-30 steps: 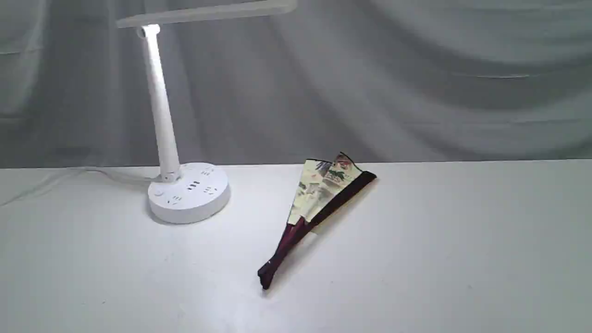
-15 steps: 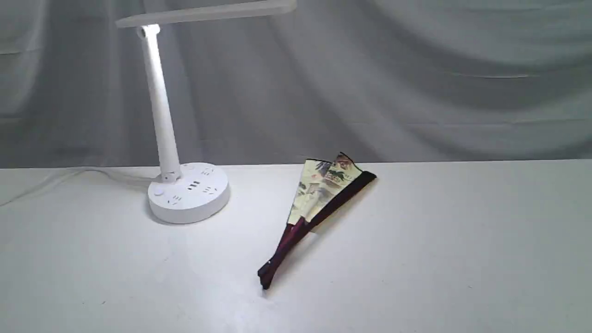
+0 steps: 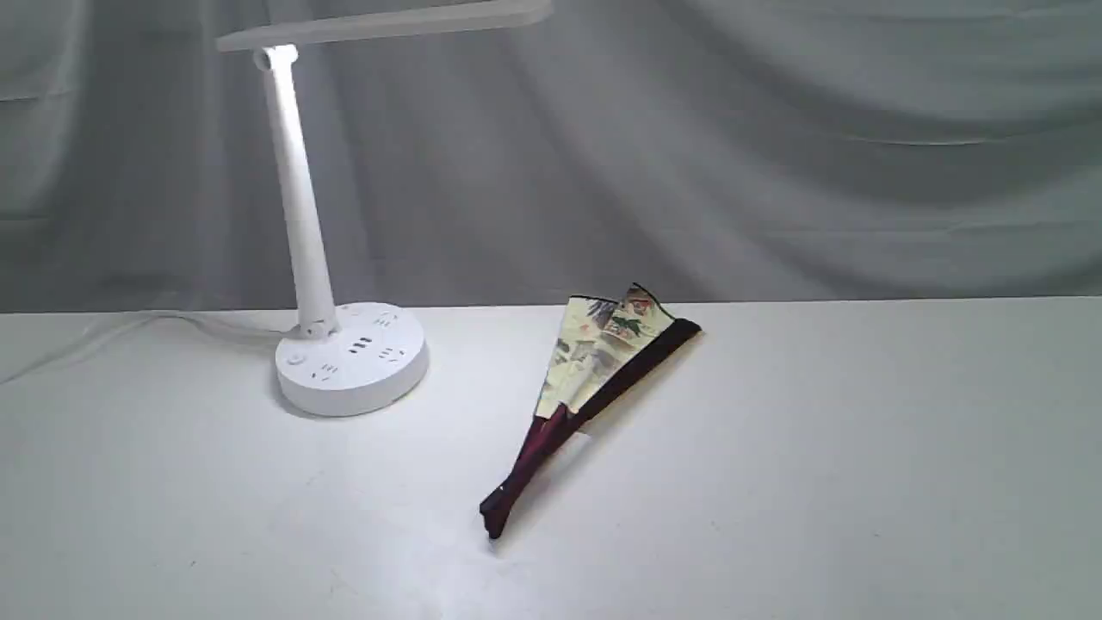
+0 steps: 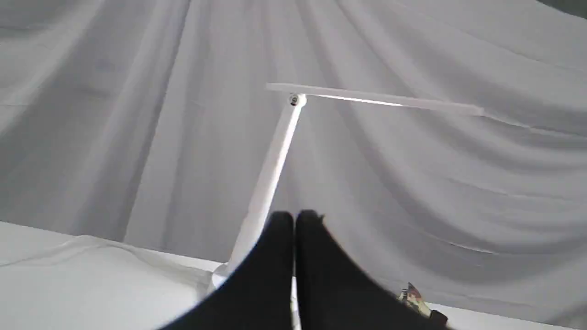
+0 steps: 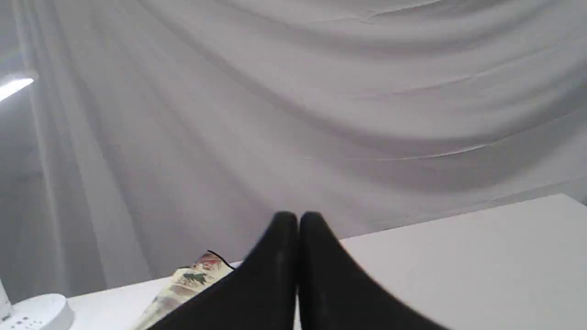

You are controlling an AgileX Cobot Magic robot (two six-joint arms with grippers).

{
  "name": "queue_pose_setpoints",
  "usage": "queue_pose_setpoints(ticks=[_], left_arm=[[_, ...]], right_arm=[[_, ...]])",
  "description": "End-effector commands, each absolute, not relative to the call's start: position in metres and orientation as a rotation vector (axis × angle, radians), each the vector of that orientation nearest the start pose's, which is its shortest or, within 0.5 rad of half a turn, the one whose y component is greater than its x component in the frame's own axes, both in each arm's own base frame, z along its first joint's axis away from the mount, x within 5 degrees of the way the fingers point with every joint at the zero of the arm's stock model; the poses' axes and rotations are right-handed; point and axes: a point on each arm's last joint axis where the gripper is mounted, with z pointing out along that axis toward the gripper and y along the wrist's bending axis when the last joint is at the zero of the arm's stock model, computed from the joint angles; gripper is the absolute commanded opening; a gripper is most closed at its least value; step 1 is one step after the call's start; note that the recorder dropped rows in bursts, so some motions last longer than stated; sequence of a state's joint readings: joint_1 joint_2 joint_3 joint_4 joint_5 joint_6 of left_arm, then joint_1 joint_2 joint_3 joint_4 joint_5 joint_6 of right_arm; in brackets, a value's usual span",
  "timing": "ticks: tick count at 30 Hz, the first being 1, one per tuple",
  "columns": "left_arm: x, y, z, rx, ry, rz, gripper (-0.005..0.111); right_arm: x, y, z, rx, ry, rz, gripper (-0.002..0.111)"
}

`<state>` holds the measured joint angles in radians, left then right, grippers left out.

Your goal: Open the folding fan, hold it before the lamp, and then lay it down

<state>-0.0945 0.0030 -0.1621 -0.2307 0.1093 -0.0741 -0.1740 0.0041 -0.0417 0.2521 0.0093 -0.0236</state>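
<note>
Cream paper, pleated and painted, shows only as a narrow wedge. The folding fan (image 3: pixel 598 362) lies flat on the white tabletop (image 3: pixel 861 482), a few folds parted and the rest stacked under its dark maroon ribs. The ribs gather to the pivot at the near end, and the black-edged paper end points toward the grey backdrop cloth (image 3: pixel 775 146).

The lamp (image 3: pixel 297 215) stands to the left of the fan in the exterior view, apart from it. It is lit, and its flat bar head reaches out to the right high above the tabletop. A pale cable (image 3: pixel 129 327) trails away from its round base.

Neither arm appears in the exterior view. In its wrist view, the left gripper (image 4: pixel 295 221) has its two black fingers pressed together with nothing between them. It is off the tabletop and faces the lamp's stem. The right gripper (image 5: pixel 298 220) is closed and empty in the same way. Past it, the fan's paper end shows low in that view.

By my reading, the task has not yet begun in any visible way. The fan is untouched and nearly closed, and nothing is held before the lamp. All three steps are left: take hold and spread the pleats, most likely one gripper on each outer rib; raise the open fan in front of the lamp; then lay it on the tabletop. Both grippers would first need to open and come to the fan.
</note>
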Motion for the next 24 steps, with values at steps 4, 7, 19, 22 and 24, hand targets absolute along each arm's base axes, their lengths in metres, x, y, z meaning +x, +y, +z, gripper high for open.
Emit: queue_pose_setpoints(ticks=[4, 7, 19, 22, 24], left_arm=[[0.029, -0.009, 0.290, -0.097, 1.476, -0.376, 0.000], [0.020, -0.010, 0.302, -0.059, 1.517, -0.348, 0.000], [0.007, -0.005, 0.352, 0.001, 1.613, -0.221, 0.000], [0.025, -0.007, 0.358, -0.002, 1.680, -0.218, 0.000], [0.038, -0.007, 0.359, 0.001, 1.735, -0.198, 0.000]], right_arm=[[0.043, -0.004, 0.266, 0.264, 1.388, 0.082, 0.000], [0.034, -0.001, 0.285, 0.242, 1.398, 0.096, 0.000], [0.040, 0.005, 0.346, 0.138, 1.654, 0.057, 0.000], [0.058, 0.002, 0.358, 0.133, 1.742, 0.056, 0.000], [0.070, 0.000, 0.363, 0.138, 1.779, 0.056, 0.000]])
